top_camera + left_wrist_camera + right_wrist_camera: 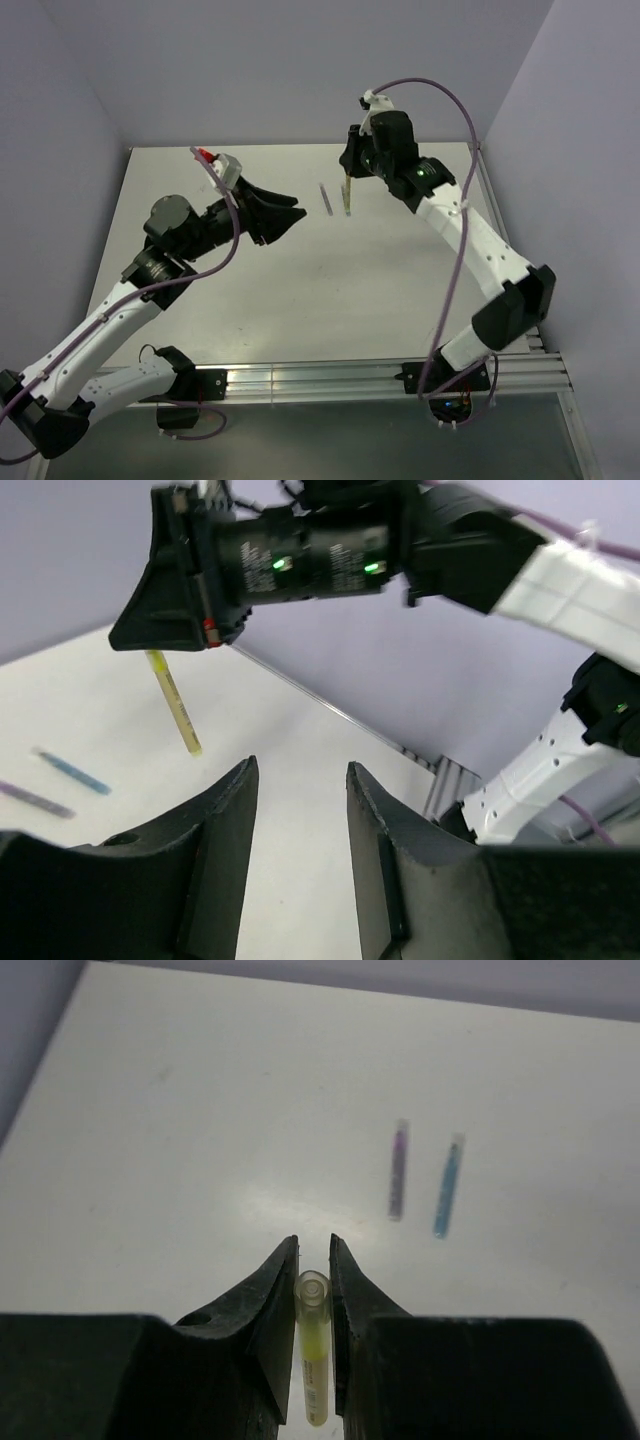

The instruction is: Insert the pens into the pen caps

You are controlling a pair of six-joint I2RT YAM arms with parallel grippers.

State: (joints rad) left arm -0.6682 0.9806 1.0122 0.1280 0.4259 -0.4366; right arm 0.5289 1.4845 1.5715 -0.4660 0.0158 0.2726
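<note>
I see the yellow pen hanging a little tilted above the table, clamped in the right gripper, with a pale clear cap on its upper end. The purple pen and the blue pen lie flat, side by side, not touching.

Pale lilac walls — white tabletop, aluminium rail along near edge.

Left arm extends from the lower left of the overhead frame toward centre. Its left end effector points right, jaws parted. Right arm rises from lower right, elbow bent. Its right end effector points mostly left at upper centre, jaws clamped on a yellow pen.
</note>
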